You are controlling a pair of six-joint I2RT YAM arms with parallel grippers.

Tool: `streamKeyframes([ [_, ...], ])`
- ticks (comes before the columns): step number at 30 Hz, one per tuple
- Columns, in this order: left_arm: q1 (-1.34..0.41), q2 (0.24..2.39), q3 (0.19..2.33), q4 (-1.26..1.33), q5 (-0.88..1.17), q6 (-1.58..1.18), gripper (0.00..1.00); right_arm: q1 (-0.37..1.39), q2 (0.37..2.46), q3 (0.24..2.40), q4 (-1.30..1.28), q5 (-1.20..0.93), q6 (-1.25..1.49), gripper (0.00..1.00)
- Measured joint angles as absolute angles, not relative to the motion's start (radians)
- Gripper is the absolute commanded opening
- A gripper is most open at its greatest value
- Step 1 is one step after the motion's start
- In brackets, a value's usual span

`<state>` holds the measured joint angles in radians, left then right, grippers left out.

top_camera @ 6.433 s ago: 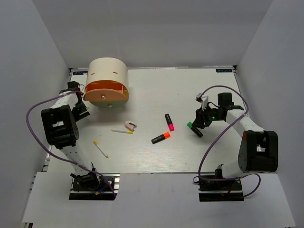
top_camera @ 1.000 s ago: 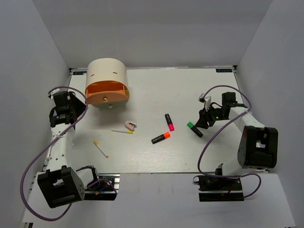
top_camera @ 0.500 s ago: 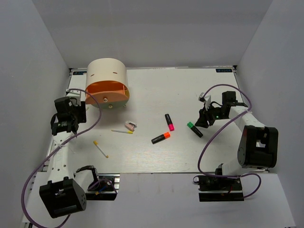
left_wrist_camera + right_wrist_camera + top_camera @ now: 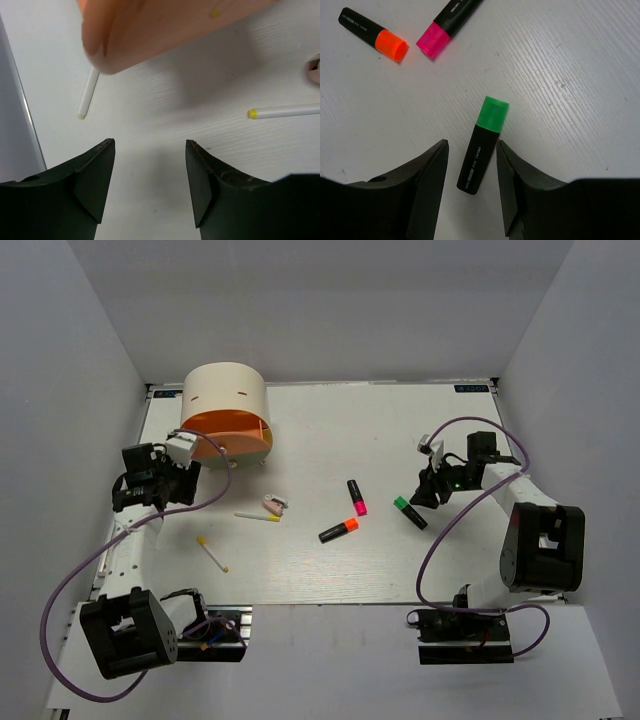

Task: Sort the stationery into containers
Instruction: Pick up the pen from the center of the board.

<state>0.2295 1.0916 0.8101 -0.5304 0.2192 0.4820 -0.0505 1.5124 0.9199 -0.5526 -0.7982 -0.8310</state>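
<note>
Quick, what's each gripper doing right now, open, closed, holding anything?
Left gripper: open, holding nothing.
Right gripper: open, holding nothing; the green-capped marker lies ungripped below its fingers.

Both arms: white tubular links point(image 4: 128, 550), blocky black joint housings point(image 4: 541, 558). A purple cable point(image 4: 58, 612) loops loosely alongside each. Black base plates point(image 4: 465, 648), wiring exposed. Matte black wedge-shaped fingers point(image 4: 82, 180), edges slightly scuffed.
</note>
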Motion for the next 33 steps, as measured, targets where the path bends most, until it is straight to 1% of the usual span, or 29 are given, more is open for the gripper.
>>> streamKeyframes([
  [3, 0.229, 1.086, 0.806, -0.500, 0.262, 0.481, 0.68, -0.050, 1.516, 0.920, -0.548, -0.805, -0.835, 0.49],
  [11, 0.229, 1.026, 0.804, -0.461, 0.230, 0.545, 0.68, -0.050, 1.549, 0.922, -0.552, -0.812, -0.847, 0.49],
  [12, 0.229, 1.032, 0.809, -0.460, 0.229, 0.556, 0.68, -0.050, 1.554, 0.926, -0.556, -0.811, -0.847, 0.49],
  [14, 0.229, 1.060, 0.820, -0.439, 0.232, 0.574, 0.72, -0.050, 1.563, 0.936, -0.563, -0.811, -0.847, 0.49],
  [17, 0.229, 1.112, 0.827, -0.403, 0.233, 0.579, 0.72, -0.050, 1.565, 0.954, -0.579, -0.810, -0.850, 0.49],
  [19, 0.229, 1.132, 0.827, -0.380, 0.231, 0.575, 0.75, -0.050, 1.565, 0.962, -0.583, -0.805, -0.857, 0.49],
  [20, 0.229, 1.136, 0.827, -0.370, 0.227, 0.571, 0.76, -0.050, 1.565, 0.962, -0.584, -0.800, -0.862, 0.49],
  [28, 0.236, 1.133, 0.827, -0.328, 0.181, 0.520, 0.76, -0.050, 1.559, 0.962, -0.585, -0.784, -0.872, 0.49],
  [29, 0.238, 1.135, 0.827, -0.329, 0.177, 0.504, 0.74, -0.050, 1.557, 0.961, -0.585, -0.785, -0.872, 0.49],
  [33, 0.240, 1.140, 0.825, -0.331, 0.150, 0.394, 0.74, -0.050, 1.557, 0.959, -0.585, -0.784, -0.872, 0.49],
])
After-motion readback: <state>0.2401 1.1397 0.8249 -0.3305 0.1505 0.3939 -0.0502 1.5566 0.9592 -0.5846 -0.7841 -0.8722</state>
